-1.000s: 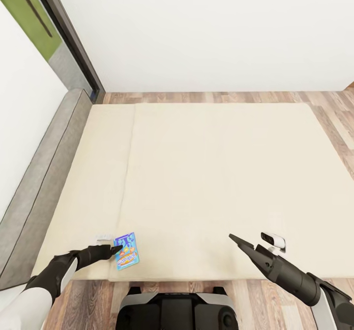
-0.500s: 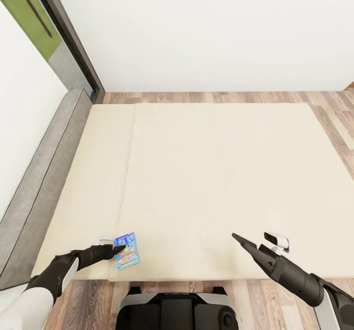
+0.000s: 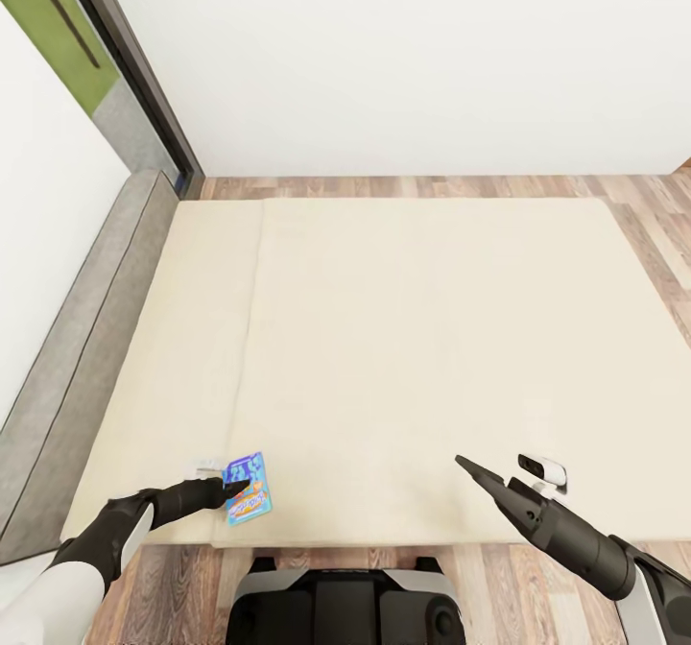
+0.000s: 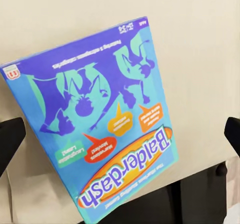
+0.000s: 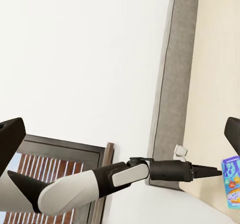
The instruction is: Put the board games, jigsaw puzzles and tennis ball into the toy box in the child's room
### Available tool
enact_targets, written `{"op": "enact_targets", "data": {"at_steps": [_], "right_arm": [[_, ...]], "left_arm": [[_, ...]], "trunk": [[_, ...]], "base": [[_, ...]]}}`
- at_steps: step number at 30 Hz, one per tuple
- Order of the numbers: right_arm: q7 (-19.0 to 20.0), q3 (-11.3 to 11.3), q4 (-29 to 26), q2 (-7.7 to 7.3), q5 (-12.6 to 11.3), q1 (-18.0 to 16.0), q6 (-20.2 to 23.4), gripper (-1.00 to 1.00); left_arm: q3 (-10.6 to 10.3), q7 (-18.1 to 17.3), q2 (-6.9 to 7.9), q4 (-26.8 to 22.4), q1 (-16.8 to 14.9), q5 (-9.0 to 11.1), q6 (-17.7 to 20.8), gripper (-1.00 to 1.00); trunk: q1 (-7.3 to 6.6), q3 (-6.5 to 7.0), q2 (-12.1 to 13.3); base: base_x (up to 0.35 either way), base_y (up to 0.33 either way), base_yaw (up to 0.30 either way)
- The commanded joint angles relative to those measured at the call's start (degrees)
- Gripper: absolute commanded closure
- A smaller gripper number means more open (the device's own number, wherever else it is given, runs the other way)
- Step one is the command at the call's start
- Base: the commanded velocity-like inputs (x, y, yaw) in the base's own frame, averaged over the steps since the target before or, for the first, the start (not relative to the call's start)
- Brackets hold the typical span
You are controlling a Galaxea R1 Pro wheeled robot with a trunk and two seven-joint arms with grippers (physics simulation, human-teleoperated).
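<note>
1. The blue Balderdash board game (image 3: 248,488) lies flat on the beige bed (image 3: 403,338), right at the near edge by the corner closest to the robot's left side. The small white thing (image 3: 205,468) just beside it is the camera on my left wrist.

2. The left tool (image 3: 233,487) is right at the box. In the left wrist view the game (image 4: 107,124) sits between the two dark fingertips (image 4: 9,136), which are spread wide on either side and not touching it. So the tool is open and not pinching anything yet.

3. What changed over the last second: honestly not much. The left tool has crept a hair further over the box, and the box sits in the same place on the mattress. The whole head view also shifted slightly, so that's the camera moving.

4. The right tool (image 3: 468,467) hangs over the near edge of the bed, well apart from the game, and has dipped a little. Its tips look spread in the right wrist view, with nothing between them.

5. My read: the grab on this box is lined up but not done, so nothing's heading to the toy box yet.
</note>
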Motion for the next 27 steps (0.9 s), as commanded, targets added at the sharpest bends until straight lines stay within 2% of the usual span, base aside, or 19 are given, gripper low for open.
{"op": "enact_targets", "data": {"at_steps": [1,27], "right_arm": [[0.06,-0.02,-0.01,-0.01,-0.17,-0.02,0.49,-1.00],[-0.01,0.03,-0.01,0.06,-0.16,-0.02,0.43,-1.00]], "left_arm": [[0.48,-0.45,-0.06,-0.08,-0.02,-0.44,0.46,-1.00],[0.55,-0.31,0.34,-0.15,-0.02,-0.45,0.41,-1.00]], "trunk": [[0.03,-0.15,-0.09],[0.03,-2.35,-0.09]], "base": [[0.000,0.000,0.000],[0.000,0.000,0.000]]}}
